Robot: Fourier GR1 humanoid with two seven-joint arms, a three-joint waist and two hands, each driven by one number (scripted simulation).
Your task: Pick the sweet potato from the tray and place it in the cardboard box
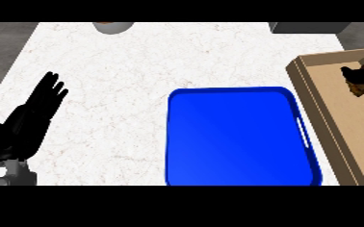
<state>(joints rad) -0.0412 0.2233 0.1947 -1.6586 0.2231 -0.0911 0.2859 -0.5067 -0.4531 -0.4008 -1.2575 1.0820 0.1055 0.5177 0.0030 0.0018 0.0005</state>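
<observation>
At the right edge, right hand (352, 79) curled around sweet potato over cardboard box (320, 101), left hand (39, 107) resting, fingers straight.

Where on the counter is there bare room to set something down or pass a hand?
Bare counter lies between the left hand and the blue tray, and across the far side up to the grey object. The tray's own floor shows nothing on it. The right edge is crowded: the cardboard box sits close beside the tray, with the right hand over it.
</observation>
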